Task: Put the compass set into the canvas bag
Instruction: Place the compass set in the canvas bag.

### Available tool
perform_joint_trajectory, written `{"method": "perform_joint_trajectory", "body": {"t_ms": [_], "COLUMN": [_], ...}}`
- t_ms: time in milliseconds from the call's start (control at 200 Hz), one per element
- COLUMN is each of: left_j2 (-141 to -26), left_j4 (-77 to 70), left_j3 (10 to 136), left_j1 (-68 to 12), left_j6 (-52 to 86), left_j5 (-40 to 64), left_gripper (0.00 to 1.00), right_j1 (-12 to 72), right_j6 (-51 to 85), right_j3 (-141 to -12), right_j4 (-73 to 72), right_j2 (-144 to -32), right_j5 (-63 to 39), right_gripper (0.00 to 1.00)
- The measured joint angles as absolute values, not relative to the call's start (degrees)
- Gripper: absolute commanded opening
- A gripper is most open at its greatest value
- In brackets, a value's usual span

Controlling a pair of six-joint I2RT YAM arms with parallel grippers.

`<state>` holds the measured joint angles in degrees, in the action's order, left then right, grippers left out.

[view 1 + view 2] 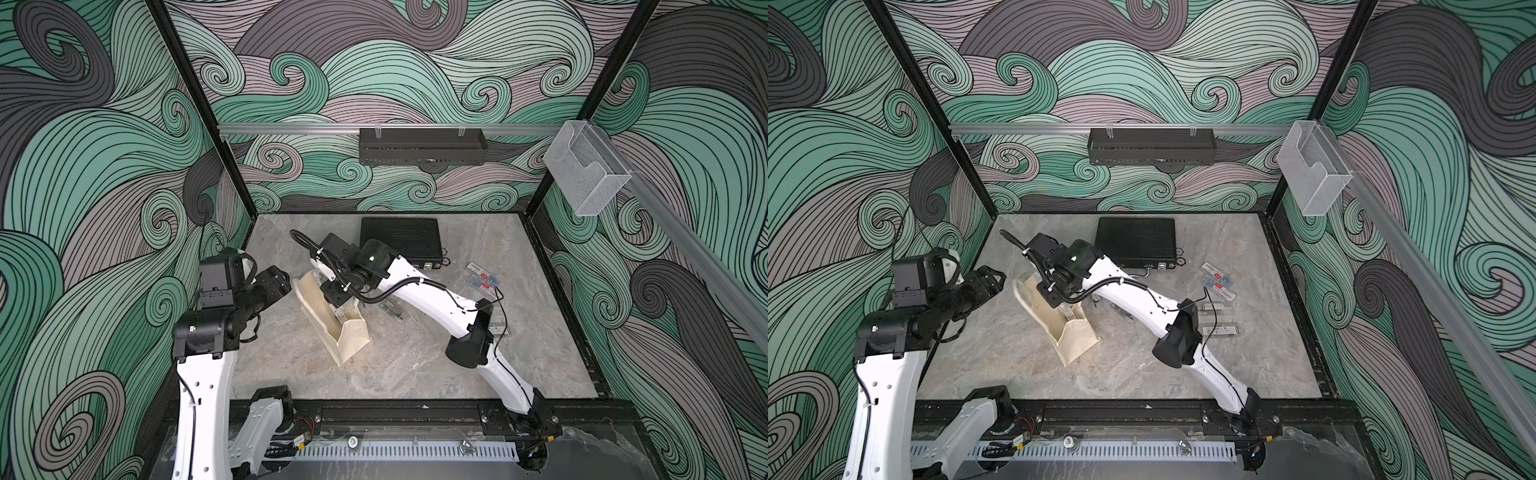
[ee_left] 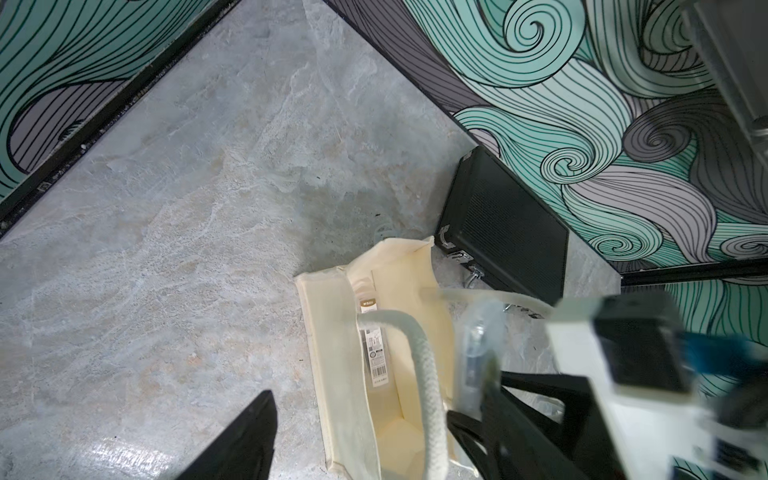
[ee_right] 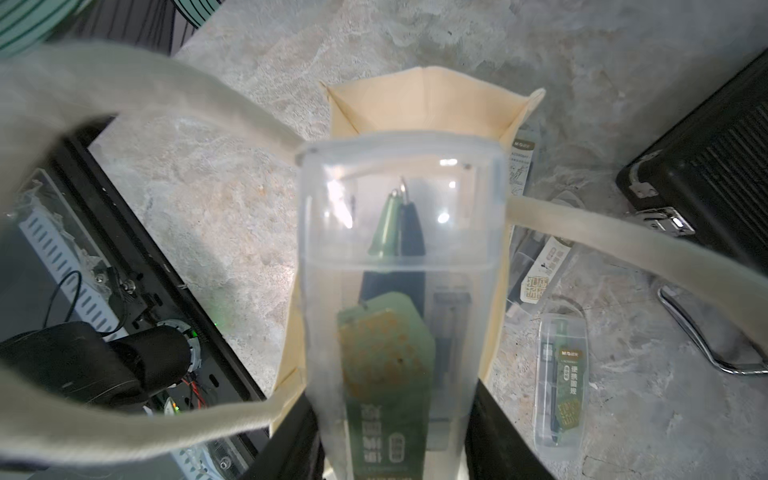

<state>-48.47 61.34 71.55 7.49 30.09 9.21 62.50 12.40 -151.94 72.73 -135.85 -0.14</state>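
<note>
The right gripper (image 3: 395,451) jaws are clamped on the clear compass set case (image 3: 403,266), held over the open top of the cream canvas bag (image 1: 353,337) near the middle of a top view, while the left gripper (image 1: 994,279) jaws stand apart and empty to the bag's left.

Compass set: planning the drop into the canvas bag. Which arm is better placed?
Right: the right gripper holds the compass set over the canvas bag; the left gripper is open, empty.

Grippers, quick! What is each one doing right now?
Left gripper: open, holding nothing.
Right gripper: jaws closed on the clear compass set case.
</note>
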Motion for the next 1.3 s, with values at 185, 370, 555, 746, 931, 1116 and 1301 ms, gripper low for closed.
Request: {"method": "perform_joint_trajectory", "body": {"t_ms": [185, 370, 555, 746, 931, 1116, 1301], "left_j2": [-48.66, -48.88, -48.9, -48.9, -48.93, -49.71, -50.15], "left_j4": [61.47, 61.36, 61.28, 61.28, 61.21, 61.23, 61.21], "left_j3": [71.57, 70.96, 68.69, 67.66, 67.66, 67.66, 67.66], "left_j1": [7.49, 7.46, 7.46, 7.49, 7.46, 7.46, 7.49], "left_j6": [30.44, 30.5, 30.63, 30.68, 30.7, 30.68, 30.68], "left_j5": [9.21, 9.21, 9.26, 9.41, 9.69, 10.46, 11.05], "left_gripper": [0.78, 0.78, 0.78, 0.78, 0.78, 0.78, 0.78], "right_j1": [62.5, 62.46, 62.35, 62.35, 62.43, 62.48, 62.28], "right_j6": [12.91, 15.11, 16.86, 17.87, 16.43, 14.26, 11.44], "right_j3": [-151.98, -148.94, -148.33, -148.38, -150.71, -151.26, -150.95], "right_j4": [72.93, 73.08, 73.17, 73.19, 73.21, 73.14, 73.08], "right_j2": [-139.11, -139.33, -140.53, -141.14, -141.05, -138.1, -130.93], "right_j5": [-0.43, -0.45, -0.38, -0.05, -0.19, -0.03, 0.36], "right_gripper": [0.5, 0.5, 0.53, 0.61, 0.7, 0.73, 0.73]}}
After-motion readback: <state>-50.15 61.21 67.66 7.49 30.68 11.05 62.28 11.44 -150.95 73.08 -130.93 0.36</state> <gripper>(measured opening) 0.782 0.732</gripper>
